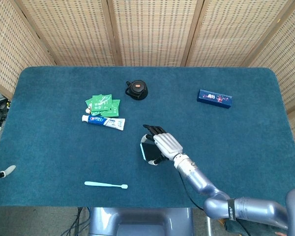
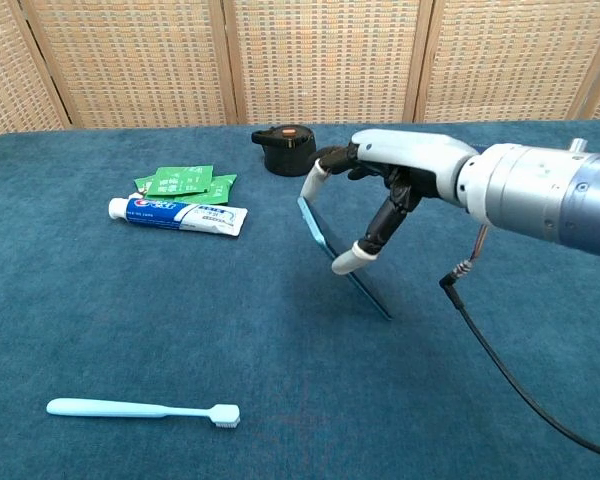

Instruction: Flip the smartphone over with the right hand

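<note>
Pinching the smartphone [image 2: 332, 250] by opposite edges, the right hand [image 2: 395, 175] is holding it steeply tilted above the surface [image 2: 130, 320]; being rigid, slick and fragile, it probably needs a firm edge grip.

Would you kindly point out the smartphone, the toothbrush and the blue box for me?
smartphone [image 2: 332, 252]: chest view, on its raised blue edge.
toothbrush [image 2: 130, 407]: chest view, middle of the handle.
blue box [image 1: 215, 98]: head view, centre of its top face.
</note>
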Controlling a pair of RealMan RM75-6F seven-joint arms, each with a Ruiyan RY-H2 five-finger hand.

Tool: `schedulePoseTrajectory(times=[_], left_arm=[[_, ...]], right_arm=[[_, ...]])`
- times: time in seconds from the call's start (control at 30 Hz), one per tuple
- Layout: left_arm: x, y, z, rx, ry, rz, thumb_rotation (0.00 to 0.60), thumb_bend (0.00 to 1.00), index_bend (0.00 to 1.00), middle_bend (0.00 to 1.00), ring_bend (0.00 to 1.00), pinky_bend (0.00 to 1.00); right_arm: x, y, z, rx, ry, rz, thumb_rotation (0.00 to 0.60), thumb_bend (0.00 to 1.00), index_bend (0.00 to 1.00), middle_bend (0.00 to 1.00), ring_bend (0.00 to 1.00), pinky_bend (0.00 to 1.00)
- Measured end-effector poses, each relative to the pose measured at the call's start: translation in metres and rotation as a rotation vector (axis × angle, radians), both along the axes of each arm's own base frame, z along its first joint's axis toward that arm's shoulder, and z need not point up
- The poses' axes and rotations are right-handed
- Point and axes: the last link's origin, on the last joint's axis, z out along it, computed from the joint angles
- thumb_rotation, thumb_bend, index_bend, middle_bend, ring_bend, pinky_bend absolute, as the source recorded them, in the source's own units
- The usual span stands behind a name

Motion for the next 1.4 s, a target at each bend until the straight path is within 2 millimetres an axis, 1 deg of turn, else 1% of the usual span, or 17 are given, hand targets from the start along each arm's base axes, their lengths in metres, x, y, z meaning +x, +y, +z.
schedulePoseTrajectory(times=[0.1, 0.23, 0.27, 0.3, 0.37, 0.43, 0.5, 0.57, 0.6, 0.7, 0.8, 0.9, 1.03, 1.1, 1.2, 1.27, 1.4], left_arm=[[0.0, 0.0, -0.001, -0.002, 0.001, -0.001, 0.6, 0.0, 0.0, 0.0, 0.0, 0.0], [0.001, -0.001, -0.002, -0.006, 0.004, -0.003, 0.6, 0.0, 0.0, 0.0, 0.0, 0.0], [0.001, -0.001, -0.002, -0.007, 0.004, -0.003, 0.6, 0.0, 0.0, 0.0, 0.0, 0.0], [0.001, -0.001, -0.003, -0.008, 0.004, -0.004, 0.6, 0.0, 0.0, 0.0, 0.0, 0.0], [0.002, -0.001, -0.003, -0.009, 0.004, -0.003, 0.6, 0.0, 0.0, 0.0, 0.0, 0.0], [0.002, -0.002, -0.003, -0.008, 0.006, -0.004, 0.6, 0.0, 0.0, 0.0, 0.0, 0.0], [0.003, -0.003, -0.004, -0.009, 0.008, -0.007, 0.6, 0.0, 0.0, 0.0, 0.0, 0.0], [0.004, -0.004, -0.004, -0.012, 0.01, -0.013, 0.6, 0.0, 0.0, 0.0, 0.0, 0.0], [0.005, -0.005, -0.005, -0.013, 0.012, -0.017, 0.6, 0.0, 0.0, 0.0, 0.0, 0.0], [0.007, -0.007, -0.005, -0.015, 0.012, -0.024, 0.6, 0.0, 0.0, 0.0, 0.0, 0.0], [0.009, -0.009, -0.005, -0.012, 0.008, -0.034, 0.6, 0.0, 0.0, 0.0, 0.0, 0.0], [0.01, -0.011, -0.003, -0.006, 0.0, -0.042, 0.6, 0.0, 0.0, 0.0, 0.0, 0.0], [0.011, -0.015, -0.001, -0.003, -0.008, -0.056, 0.6, 0.0, 0.0, 0.0, 0.0, 0.0], [0.012, -0.018, 0.0, -0.003, -0.011, -0.067, 0.6, 0.0, 0.0, 0.0, 0.0, 0.0], [0.014, -0.022, 0.002, 0.002, -0.012, -0.083, 0.6, 0.0, 0.0, 0.0, 0.0, 0.0], [0.015, -0.024, 0.002, 0.005, -0.011, -0.092, 0.6, 0.0, 0.0, 0.0, 0.0, 0.0], [0.016, -0.029, 0.0, 0.002, -0.002, -0.11, 0.6, 0.0, 0.0, 0.0, 0.0, 0.0]], right_arm=[[-0.007, -0.003, 0.012, 0.01, -0.103, -0.064, 0.6, 0.44, 0.71, 0.05, 0.0, 0.0], [-0.031, -0.009, 0.026, 0.017, -0.207, -0.173, 0.6, 0.44, 0.7, 0.05, 0.0, 0.0], [-0.037, -0.01, 0.029, 0.018, -0.223, -0.196, 0.6, 0.44, 0.66, 0.05, 0.0, 0.0], [-0.047, -0.012, 0.032, 0.017, -0.237, -0.227, 0.6, 0.43, 0.59, 0.04, 0.0, 0.0], [-0.064, -0.015, 0.037, 0.014, -0.249, -0.271, 0.6, 0.42, 0.36, 0.02, 0.0, 0.0], [-0.083, -0.017, 0.042, 0.013, -0.255, -0.316, 0.6, 0.39, 0.1, 0.0, 0.0, 0.0], [-0.104, -0.019, 0.047, 0.013, -0.255, -0.355, 0.6, 0.31, 0.01, 0.0, 0.0, 0.0], [-0.128, -0.02, 0.052, 0.01, -0.24, -0.397, 0.6, 0.23, 0.0, 0.0, 0.0, 0.0], [-0.145, -0.022, 0.056, 0.005, -0.225, -0.432, 0.6, 0.21, 0.0, 0.0, 0.0, 0.0], [-0.189, -0.026, 0.069, -0.013, -0.183, -0.522, 0.6, 0.2, 0.0, 0.0, 0.0, 0.0], [-0.225, -0.027, 0.087, -0.049, -0.156, -0.603, 0.6, 0.2, 0.0, 0.0, 0.0, 0.0], [-0.248, -0.023, 0.105, -0.088, -0.163, -0.653, 0.6, 0.2, 0.0, 0.0, 0.0, 0.0], [-0.264, -0.014, 0.131, -0.14, -0.151, -0.646, 0.6, 0.19, 0.0, 0.0, 0.0, 0.0], [-0.266, -0.008, 0.141, -0.165, -0.134, -0.612, 0.6, 0.16, 0.0, 0.0, 0.0, 0.0], [-0.267, 0.003, 0.154, -0.205, -0.093, -0.537, 0.6, 0.05, 0.0, 0.0, 0.0, 0.0], [-0.265, 0.009, 0.161, -0.239, -0.052, -0.478, 0.6, 0.01, 0.0, 0.0, 0.0, 0.0], [-0.26, 0.028, 0.173, -0.341, 0.092, -0.322, 0.6, 0.0, 0.0, 0.0, 0.0, 0.0]])
